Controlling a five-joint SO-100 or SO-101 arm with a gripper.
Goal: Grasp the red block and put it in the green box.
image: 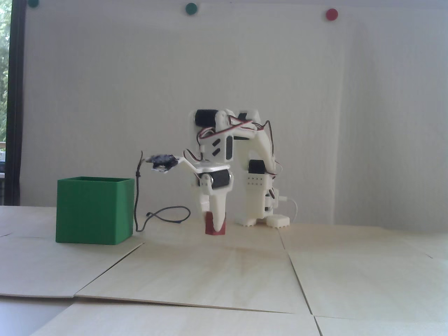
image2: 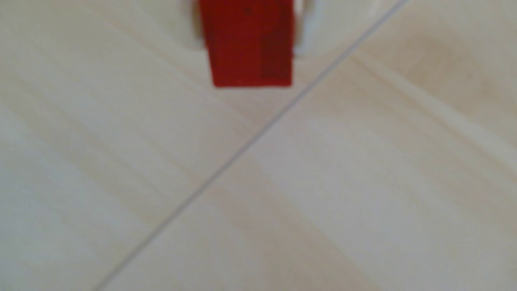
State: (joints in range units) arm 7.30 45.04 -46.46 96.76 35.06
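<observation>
The end effector grips the red block between its fingers, seemingly right at the surface, mid-surface; the green box stands toward the left edge, apart.

1. the white arm's pincer pointed down, closed around the red block at the pale wooden surface.
2. the green box stood well apart, to the left.

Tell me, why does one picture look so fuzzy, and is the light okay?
The wrist view is badly out of focus: the red block and table seams smear. The fixed view is sharper but hazy, with pale, flat daylight; the green box shows clearly.
</observation>
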